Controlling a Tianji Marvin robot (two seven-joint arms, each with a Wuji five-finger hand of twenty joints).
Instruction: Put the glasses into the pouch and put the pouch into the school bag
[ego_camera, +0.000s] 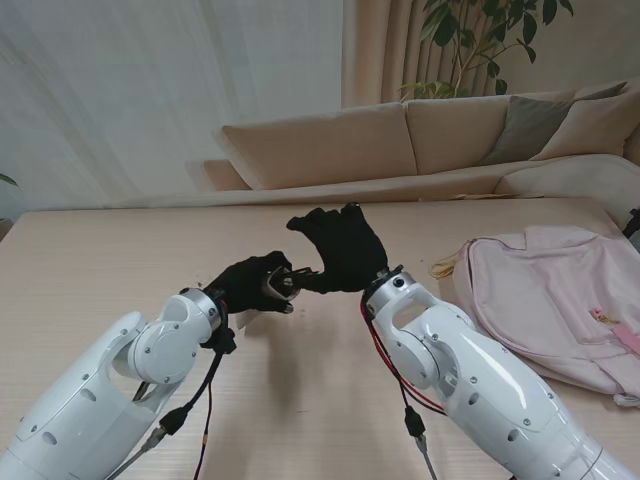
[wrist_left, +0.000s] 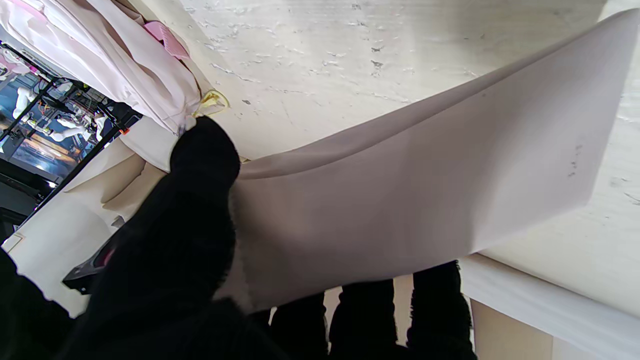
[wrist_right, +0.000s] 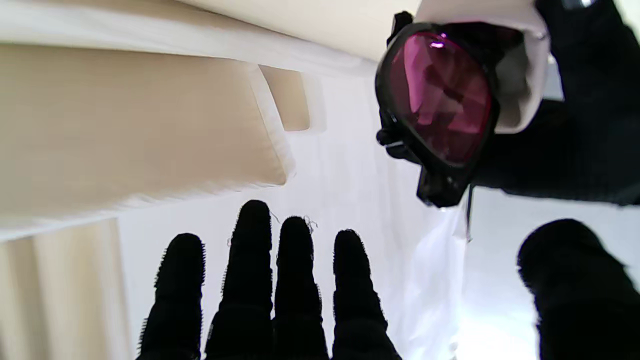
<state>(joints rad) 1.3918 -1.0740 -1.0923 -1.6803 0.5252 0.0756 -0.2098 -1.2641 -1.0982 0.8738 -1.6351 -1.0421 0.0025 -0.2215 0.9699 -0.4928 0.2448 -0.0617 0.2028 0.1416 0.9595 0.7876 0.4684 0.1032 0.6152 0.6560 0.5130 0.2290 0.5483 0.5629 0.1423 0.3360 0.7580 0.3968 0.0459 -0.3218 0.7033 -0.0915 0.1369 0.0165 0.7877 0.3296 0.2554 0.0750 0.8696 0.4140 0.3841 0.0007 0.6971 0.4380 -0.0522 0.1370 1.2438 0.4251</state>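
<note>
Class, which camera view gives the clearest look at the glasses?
The right wrist view: the glasses, dark-framed with a pink lens, sit partway in the pouch held by the left hand. The stand view shows only a small glint; the left wrist view shows just a bit of frame and lens.

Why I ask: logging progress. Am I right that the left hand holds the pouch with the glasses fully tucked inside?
Not fully. The left hand does hold the pouch, but the right wrist view shows the glasses sticking halfway out of its mouth.
</note>
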